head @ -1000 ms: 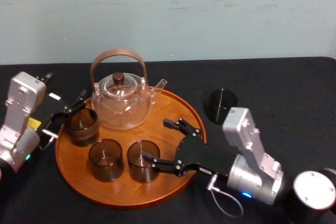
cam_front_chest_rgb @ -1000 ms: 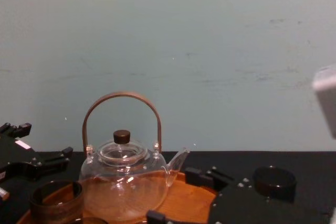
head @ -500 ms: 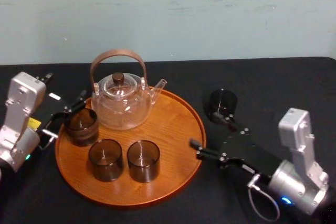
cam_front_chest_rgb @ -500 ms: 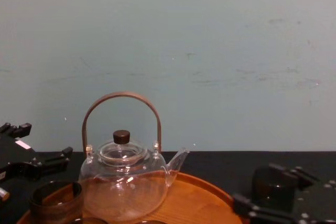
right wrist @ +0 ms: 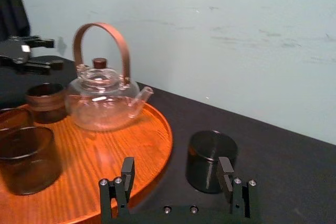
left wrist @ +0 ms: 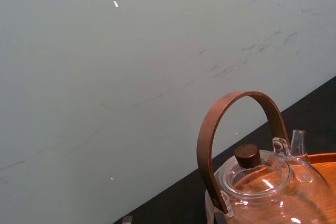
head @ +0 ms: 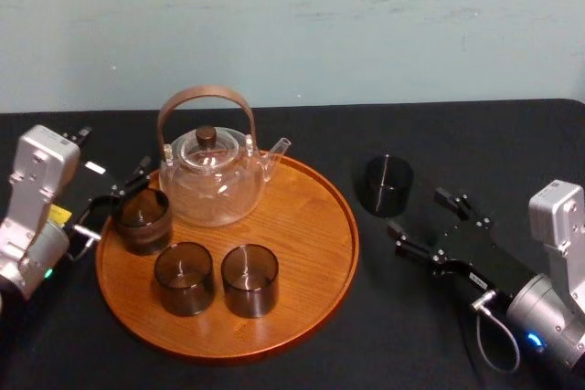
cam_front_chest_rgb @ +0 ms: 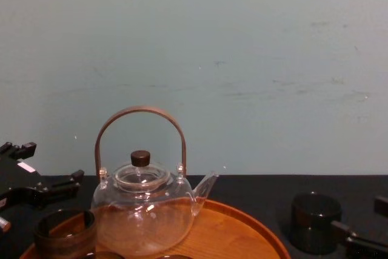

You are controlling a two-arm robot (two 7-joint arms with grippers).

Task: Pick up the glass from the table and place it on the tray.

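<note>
From the head, the right arm reaches forward from the lower right, low over the black table point(head: 512, 162). The right gripper point(head: 426, 217) points at the glass point(head: 388, 185) with its fingers spread wide and nothing between them. The glass stands upright on the table, just beside the tray point(head: 302, 226) and off its right rim. On the tray stand a teapot point(head: 210, 182) and three other glasses point(head: 183, 278). The left arm is bent at the tray's left edge. The left gripper point(head: 110, 203) rests there, fingers parted, close to the leftmost of those glasses.

The left wrist camera looks past the teapot's curved handle to the pale wall point(left wrist: 105, 77).

From the right wrist, the two fingers stand well apart and short of the glass, which lies ahead of them, nearer one finger than the other.

From the chest, the glass stands at lower right, with one right finger close beside it and the left gripper at far left.
</note>
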